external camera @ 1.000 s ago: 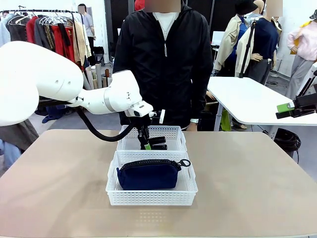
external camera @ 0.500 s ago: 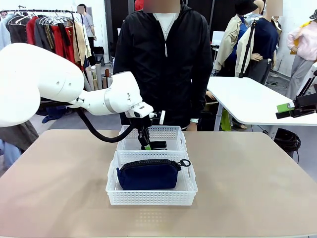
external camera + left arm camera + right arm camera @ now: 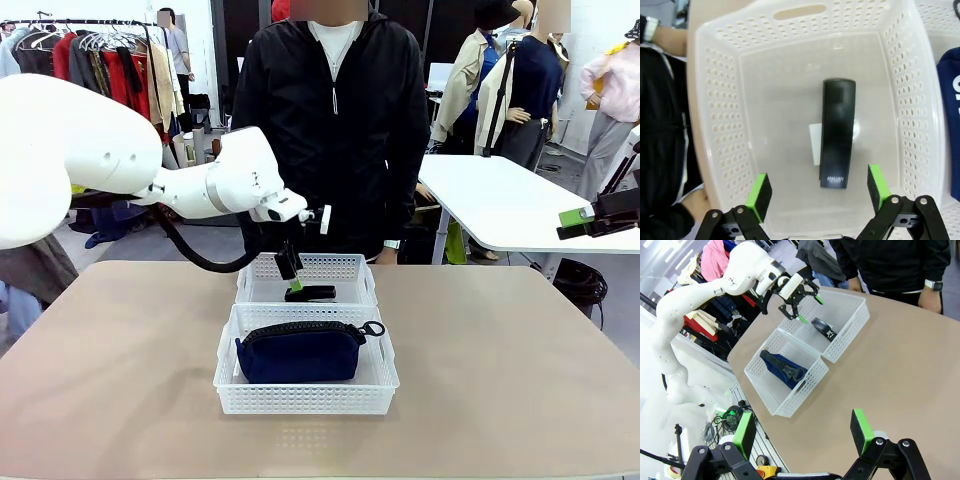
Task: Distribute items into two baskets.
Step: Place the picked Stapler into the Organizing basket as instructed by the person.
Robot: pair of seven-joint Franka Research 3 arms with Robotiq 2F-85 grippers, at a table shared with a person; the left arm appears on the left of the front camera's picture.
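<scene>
Stapler lies in far basket below open left end effector.

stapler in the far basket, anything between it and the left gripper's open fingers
Nothing visible. The stapler lies flat on the floor of the far basket, and the left gripper hangs open directly above it, clear of the walls.

Perforated plastic baskets, navy cloth pouch, glossy stapler

Front view faces the person across the table; left wrist close above, right wrist far, share baskets.
</scene>
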